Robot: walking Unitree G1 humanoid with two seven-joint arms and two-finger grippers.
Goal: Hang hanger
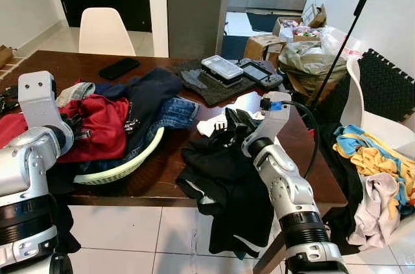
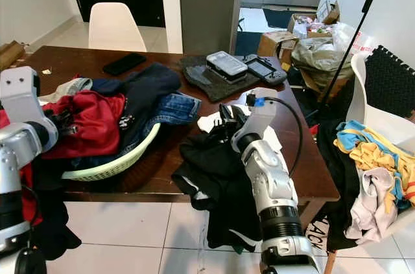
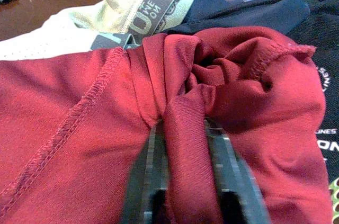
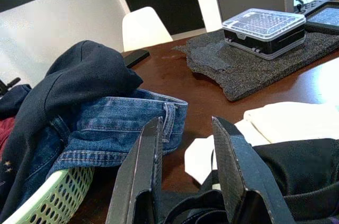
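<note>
1. Actually, no hanger can be made out on the table point(image 1: 162, 177); what the grippers are on is clothing.
2. Left gripper point(image 3: 185, 144) reaches into the basket point(image 1: 123, 169), its fingers pinching a fold of the red garment point(image 1: 104, 125).
3. Right gripper point(image 4: 185, 176) lies low over the black garment point(image 1: 220, 170) at the table edge, fingers spread apart.
4. Jeans point(image 4: 116, 134) and a navy garment point(image 1: 152, 89) also fill the pale green basket.
</note>
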